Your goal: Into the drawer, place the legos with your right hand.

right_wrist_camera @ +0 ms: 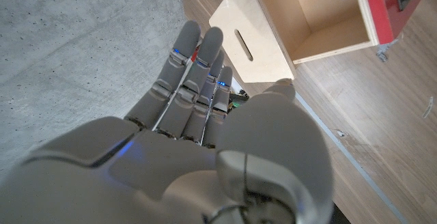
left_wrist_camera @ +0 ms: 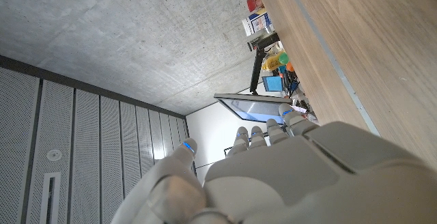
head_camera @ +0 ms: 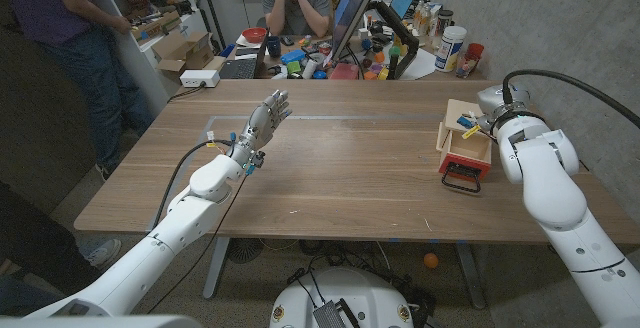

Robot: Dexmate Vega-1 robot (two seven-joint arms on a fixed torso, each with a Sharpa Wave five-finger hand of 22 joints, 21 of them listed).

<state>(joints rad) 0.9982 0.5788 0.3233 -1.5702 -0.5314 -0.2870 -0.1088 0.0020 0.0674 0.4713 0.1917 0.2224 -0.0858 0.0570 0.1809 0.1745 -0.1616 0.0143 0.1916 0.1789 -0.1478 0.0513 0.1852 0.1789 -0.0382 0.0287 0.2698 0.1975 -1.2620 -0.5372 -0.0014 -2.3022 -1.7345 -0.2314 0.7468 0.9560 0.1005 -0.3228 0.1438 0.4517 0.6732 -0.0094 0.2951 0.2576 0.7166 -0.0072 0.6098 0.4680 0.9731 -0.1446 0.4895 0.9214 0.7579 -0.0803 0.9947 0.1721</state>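
Closest to me in the head view are my two arms, one coming in from each bottom corner. My left hand is raised over the left half of the wooden table, fingers straight, apart and holding nothing; the left wrist view shows the same loose spread against the monitor and white wall. My right hand sits at the far right beside the one drawer box. From the right wrist view its fingers lie straight and close together next to the box's pale plywood side, but I cannot tell whether anything is pinched beneath them.

One drawer is pulled out, pale inside with a red front and a black handle. In the right wrist view the part of its inside I can see looks bare.

I cannot make out any legos for sure; the few small bright pieces by my right hand, yellow and blue among them, are tags and connectors on my own wrist cable.

Only the box and a white power socket block stand on the brown table. Behind it are two people, one standing at the left near shelves with cardboard boxes, one seated at a cluttered desk with a monitor. Grey concrete wall closes the right side.
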